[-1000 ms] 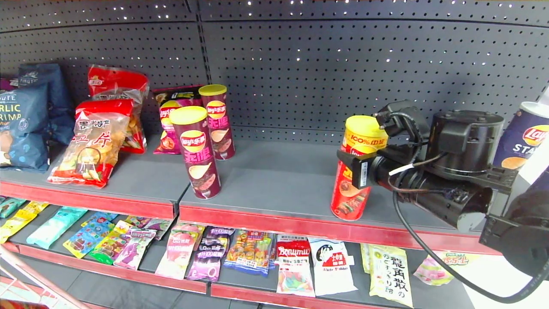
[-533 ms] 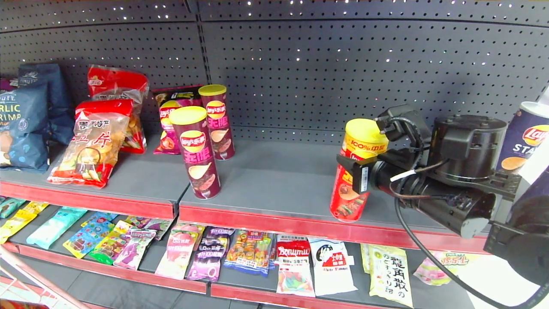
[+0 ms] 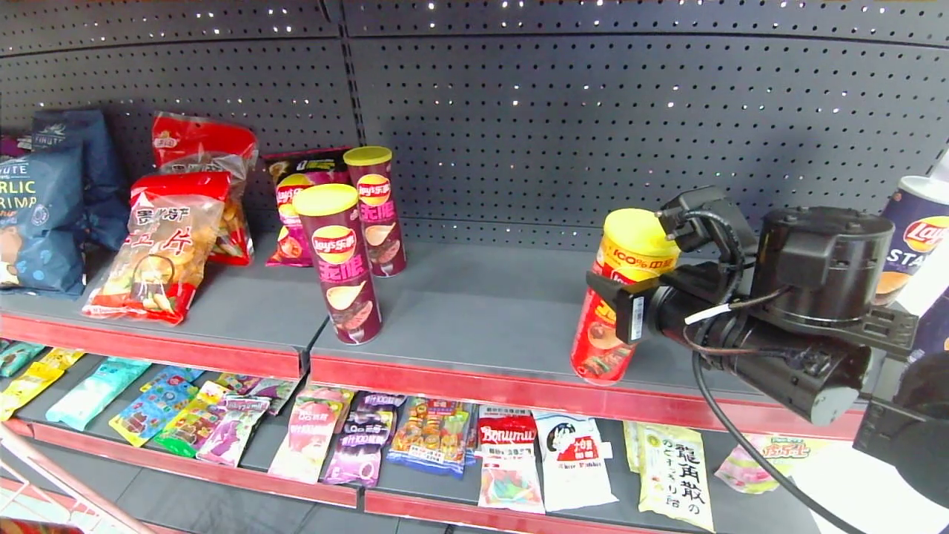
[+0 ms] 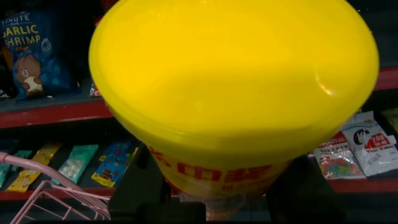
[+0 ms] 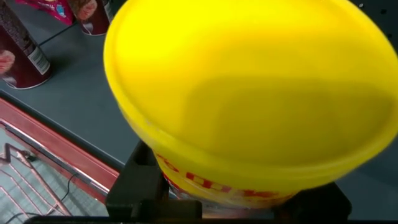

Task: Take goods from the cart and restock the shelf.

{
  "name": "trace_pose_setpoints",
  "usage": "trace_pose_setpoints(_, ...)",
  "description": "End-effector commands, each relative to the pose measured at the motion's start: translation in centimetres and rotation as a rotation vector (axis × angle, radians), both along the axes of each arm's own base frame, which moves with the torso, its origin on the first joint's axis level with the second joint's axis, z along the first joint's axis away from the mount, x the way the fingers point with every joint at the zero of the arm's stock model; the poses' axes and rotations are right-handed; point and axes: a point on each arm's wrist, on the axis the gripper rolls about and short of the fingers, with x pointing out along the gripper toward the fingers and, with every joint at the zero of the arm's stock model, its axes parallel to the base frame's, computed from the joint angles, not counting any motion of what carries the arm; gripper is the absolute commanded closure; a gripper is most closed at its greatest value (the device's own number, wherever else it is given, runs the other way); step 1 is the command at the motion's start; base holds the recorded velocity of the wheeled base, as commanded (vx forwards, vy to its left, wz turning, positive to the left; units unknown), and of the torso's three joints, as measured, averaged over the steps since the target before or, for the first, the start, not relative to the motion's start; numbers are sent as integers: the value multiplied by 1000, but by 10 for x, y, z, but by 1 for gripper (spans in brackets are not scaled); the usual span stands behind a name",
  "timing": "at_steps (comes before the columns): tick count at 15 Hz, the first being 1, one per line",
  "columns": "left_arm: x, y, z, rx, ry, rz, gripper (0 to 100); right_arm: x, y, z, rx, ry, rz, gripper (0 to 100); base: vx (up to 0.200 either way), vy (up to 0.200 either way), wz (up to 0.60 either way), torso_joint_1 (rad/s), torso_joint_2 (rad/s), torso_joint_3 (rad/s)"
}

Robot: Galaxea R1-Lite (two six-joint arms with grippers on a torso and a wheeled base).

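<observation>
- My right gripper (image 3: 617, 293) clamps the red can (image 3: 602, 348) at mid-height — probably light, stiff, slick.
- My left gripper (image 4: 233, 200) holds a second can (image 4: 233, 81) — squeeze gently.

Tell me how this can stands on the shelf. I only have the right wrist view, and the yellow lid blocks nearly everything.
Observer: In the head view, the red can in the right gripper is tilted, with its base near the red front lip of the upper shelf. I cannot tell whether it touches.
Operator: Report what stands to its right.
Observer: A blue can stands on the same shelf, beyond your arm.
Operator: Give me the left arm.
Observer: The left gripper holds a second can, also yellow-lidded, with the pink cart in sight beyond it.
</observation>
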Motion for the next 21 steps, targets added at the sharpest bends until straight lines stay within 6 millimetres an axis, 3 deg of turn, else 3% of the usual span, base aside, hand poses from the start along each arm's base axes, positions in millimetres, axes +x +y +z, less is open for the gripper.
trace_pose_setpoints(1, 0, 0, 0, -1, -2, 0, 100, 0, -1, -1, -4, 4, -2, 100, 0, 0, 0, 0, 0, 0)
trace_pose_setpoints(3, 0, 0, 0, -1, -2, 0, 100, 0, 0, -1, -2, 5, 0, 100, 0, 0, 0, 0, 0, 0)
trace_pose_setpoints(4, 0, 0, 0, -1, -2, 0, 100, 0, 0, -1, -2, 5, 0, 0, 0, 0, 0, 0, 0, 0)
trace_pose_setpoints(10, -3, 1, -1, -4, -15, 2, 100, -13, -6, 6, 7, -14, 11, 0, 0, 0, 0, 0, 0, 0)
trace_pose_setpoints(13, -5, 1, -2, -6, -26, -3, 100, -51, -32, -7, -17, 16, 16, 0, 0, 0, 0, 0, 0, 0)
trace_pose_setpoints(16, -5, 1, -4, -3, -9, -11, 100, -85, -58, 0, 18, -32, 21, 0, 0, 0, 0, 0, 0, 0)
trace_pose_setpoints(19, -6, 1, -5, -4, -11, -12, 100, -94, -65, 6, 40, -66, 15, 0, 0, 0, 0, 0, 0, 0)
trace_pose_setpoints(21, -6, 1, -5, -3, -9, -14, 100, -107, -77, -1, 39, -65, 6, 0, 0, 0, 0, 0, 0, 0)
